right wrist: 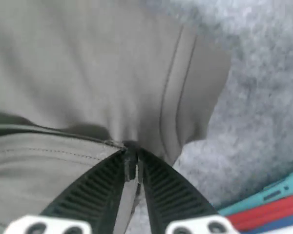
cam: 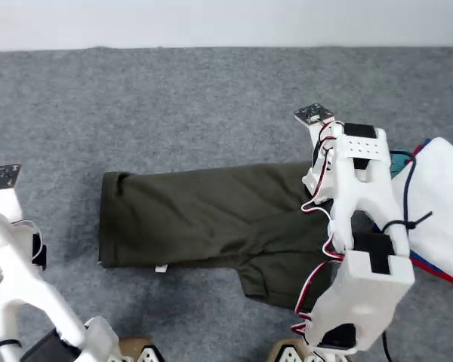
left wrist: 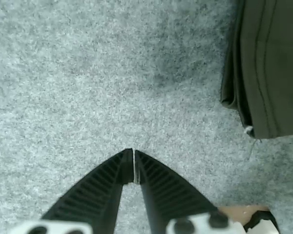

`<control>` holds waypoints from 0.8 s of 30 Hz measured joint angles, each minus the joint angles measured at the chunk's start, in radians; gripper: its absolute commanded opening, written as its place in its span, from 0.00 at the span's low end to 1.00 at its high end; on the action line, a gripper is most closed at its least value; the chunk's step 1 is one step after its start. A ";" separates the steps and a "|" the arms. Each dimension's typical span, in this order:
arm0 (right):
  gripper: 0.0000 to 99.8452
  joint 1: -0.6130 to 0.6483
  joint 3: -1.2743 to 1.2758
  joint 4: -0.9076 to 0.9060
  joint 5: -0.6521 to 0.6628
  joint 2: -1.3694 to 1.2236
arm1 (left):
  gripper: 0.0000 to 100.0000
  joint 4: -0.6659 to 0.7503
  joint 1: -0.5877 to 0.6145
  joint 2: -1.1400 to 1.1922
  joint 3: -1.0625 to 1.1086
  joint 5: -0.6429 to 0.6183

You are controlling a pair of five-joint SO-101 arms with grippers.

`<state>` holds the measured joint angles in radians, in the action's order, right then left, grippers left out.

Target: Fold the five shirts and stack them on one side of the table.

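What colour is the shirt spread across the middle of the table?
Plain dark olive green. The shirt shows best in the high view.

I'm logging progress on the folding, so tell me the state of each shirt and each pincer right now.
olive shirt: partly folded, flat on the table, a sleeve sticking out.
left pincer: shut, empty, above bare table.
right pincer: shut on the olive shirt's fabric.
white shirt: lying on the teal, red and blue shirts; folded or not, unclear.
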<state>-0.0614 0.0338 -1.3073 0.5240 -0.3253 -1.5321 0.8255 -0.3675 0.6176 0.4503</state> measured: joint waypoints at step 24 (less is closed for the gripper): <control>0.20 -0.032 -0.183 -0.298 -0.046 0.252 | 0.02 0.000 -0.512 0.000 -0.069 -0.003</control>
<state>-0.0936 -0.1488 -1.6049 0.4780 -0.0736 -1.5321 0.3130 -0.3675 0.5485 0.4473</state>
